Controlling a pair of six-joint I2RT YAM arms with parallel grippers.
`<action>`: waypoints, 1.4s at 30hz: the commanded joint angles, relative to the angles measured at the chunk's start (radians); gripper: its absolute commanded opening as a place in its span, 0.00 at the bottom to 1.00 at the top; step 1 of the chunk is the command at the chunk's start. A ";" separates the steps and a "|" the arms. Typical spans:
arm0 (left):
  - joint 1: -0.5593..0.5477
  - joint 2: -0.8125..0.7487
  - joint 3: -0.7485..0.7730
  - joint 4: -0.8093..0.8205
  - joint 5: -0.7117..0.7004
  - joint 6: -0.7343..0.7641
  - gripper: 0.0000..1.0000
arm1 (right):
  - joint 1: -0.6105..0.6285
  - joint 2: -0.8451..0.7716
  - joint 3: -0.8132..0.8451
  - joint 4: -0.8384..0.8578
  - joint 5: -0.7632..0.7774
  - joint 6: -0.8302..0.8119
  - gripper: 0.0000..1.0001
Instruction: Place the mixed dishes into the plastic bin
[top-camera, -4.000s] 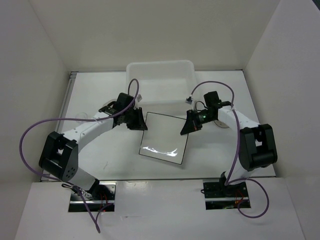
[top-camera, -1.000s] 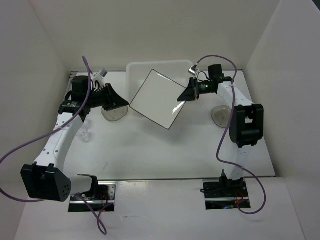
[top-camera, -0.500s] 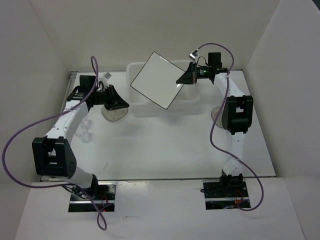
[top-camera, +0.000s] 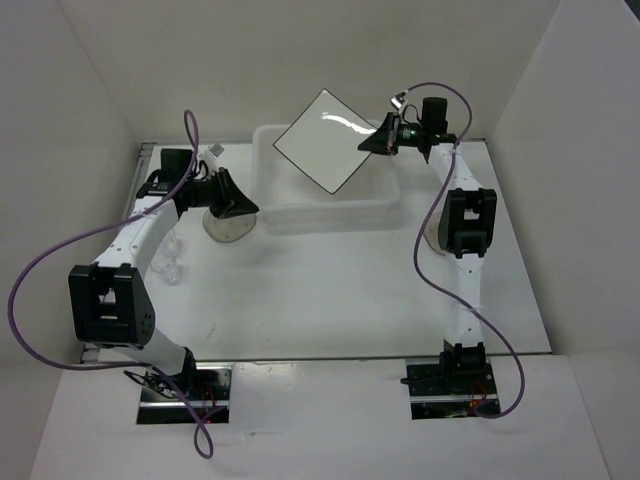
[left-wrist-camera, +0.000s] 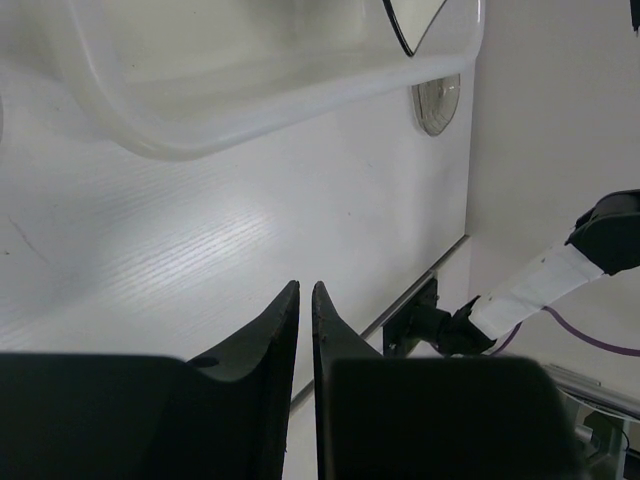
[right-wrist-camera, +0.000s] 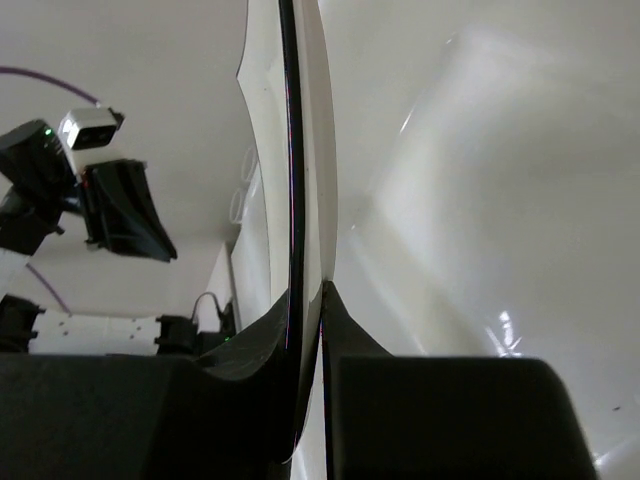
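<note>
Toward the left edge of the worktop (top-camera: 320, 300), the left gripper (top-camera: 248, 208), fingers nearly closed on nothing, hangs just by a saucer (top-camera: 226, 232). At the far edge, the right gripper (top-camera: 377, 142) pinches the square plate (top-camera: 322, 140) by its thin edge, tilted above the plastic bin (top-camera: 330, 216). The plate is judged stiff, glossy and breakable, so an edge grip may slip.

The square plate (top-camera: 327, 140) pinched in the right tool (right-wrist-camera: 308, 292) is glossy white, catching a bright highlight, with a thin dark edge. Ahead of the left tool (left-wrist-camera: 305, 290), the plastic bin (left-wrist-camera: 280, 85) is smooth, milky, translucent plastic. Both tools' fingers look matt black. The tabletop (left-wrist-camera: 200, 240) is white with a faint sheen and fine ribbing. The saucer (top-camera: 225, 230) just beneath the left tool is greyish and translucent.
</note>
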 joint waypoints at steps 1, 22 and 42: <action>0.014 0.008 -0.007 0.030 0.031 0.024 0.15 | -0.012 0.001 0.149 0.072 0.005 0.022 0.00; 0.023 -0.012 -0.076 0.124 0.049 -0.006 0.15 | 0.029 0.032 0.244 -0.350 0.218 -0.495 0.00; 0.023 -0.098 -0.231 0.269 0.031 -0.091 0.17 | 0.066 0.178 0.376 -0.565 0.416 -0.620 0.06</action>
